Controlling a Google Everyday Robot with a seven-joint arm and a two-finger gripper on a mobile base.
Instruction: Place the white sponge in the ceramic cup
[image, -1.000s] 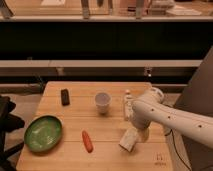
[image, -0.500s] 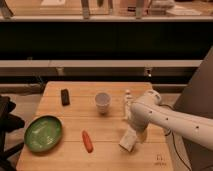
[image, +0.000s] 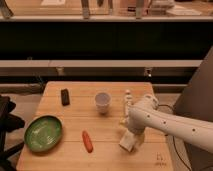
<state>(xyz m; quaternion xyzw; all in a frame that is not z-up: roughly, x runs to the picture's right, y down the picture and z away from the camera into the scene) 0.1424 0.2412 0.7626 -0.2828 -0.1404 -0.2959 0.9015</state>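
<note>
The white sponge (image: 126, 143) is an off-white block lying on the wooden table (image: 70, 117), near the front right. My gripper (image: 133, 133) comes in from the right on a white arm and points down right at the sponge's top, partly covering it. The ceramic cup (image: 102, 101) stands upright and open at the table's middle back, up and to the left of the gripper and apart from it.
A small whitish bottle (image: 127, 100) stands just right of the cup, close behind my arm. An orange-red stick-shaped thing (image: 88, 141) lies left of the sponge. A green bowl (image: 43, 133) sits front left and a black block (image: 65, 96) back left.
My arm has shifted slightly left and lower over the sponge. The sponge, cup and other things have not moved.
</note>
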